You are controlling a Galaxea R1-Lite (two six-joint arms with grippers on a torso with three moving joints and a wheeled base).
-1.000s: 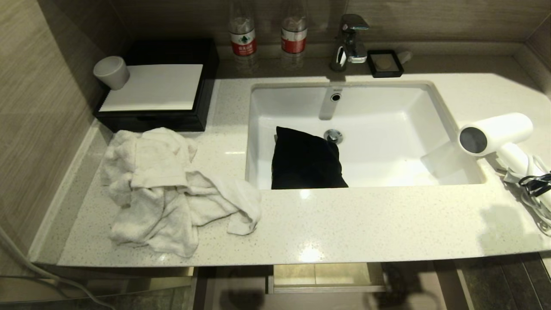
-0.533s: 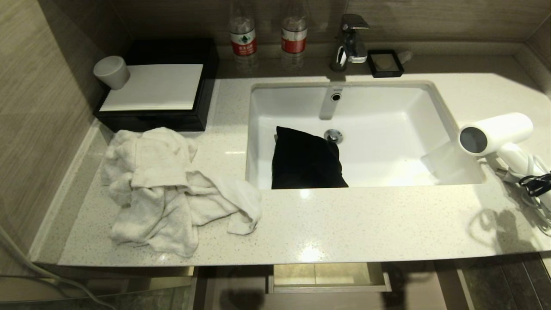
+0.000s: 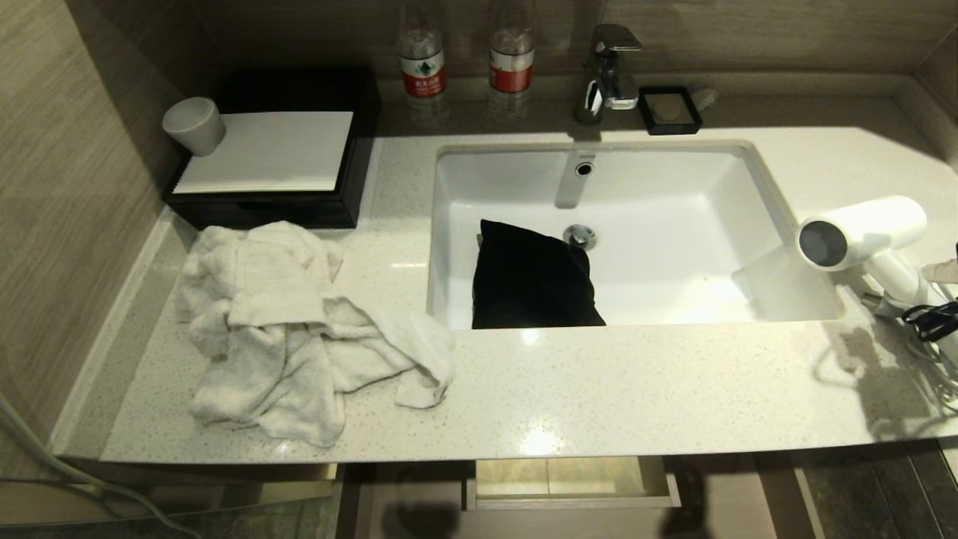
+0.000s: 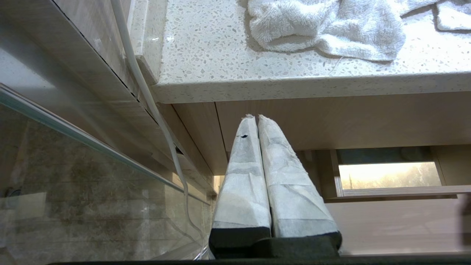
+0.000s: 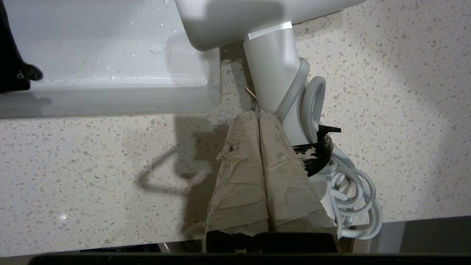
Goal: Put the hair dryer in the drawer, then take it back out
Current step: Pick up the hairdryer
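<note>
1. One hair dryer (image 3: 861, 232) lies on the speckled surface (image 3: 599, 389) at the right of the sink (image 3: 771, 195), its dark round end facing the basin. Its white handle (image 5: 274, 81) runs toward the front edge, and its coiled cord (image 5: 349, 198) lies beside the handle, bound with a black tie (image 5: 320, 154).
2. One drawer (image 3: 572, 501) shows below the surface's front edge, pulled partly out; only a strip of its pale inside is visible.
3. The right claw (image 5: 259, 114) hangs over the surface with its two taped fingers pressed together, gripping nothing. Its tips are right at the lower end of the handle; whether they touch it cannot be told. In the head view only a sliver of it (image 3: 944, 271) shows at the right border.
4. The left claw (image 4: 256, 117) sits low, in front of the cabinet under the surface, its two wrapped fingers closed together and empty.
5. One black pouch (image 3: 531, 277) lies in the sink.
6. One crumpled white towel (image 3: 292, 329) is heaped on the surface's left part.
7. One black box (image 3: 299, 202) stands behind the towel, with a white sheet on top and one grey cup (image 3: 193, 126) at its corner.
8. Two bottles (image 3: 422, 60) with red labels stand against the back wall, beside one tap (image 3: 610, 71) and one small black dish (image 3: 668, 109).
</note>
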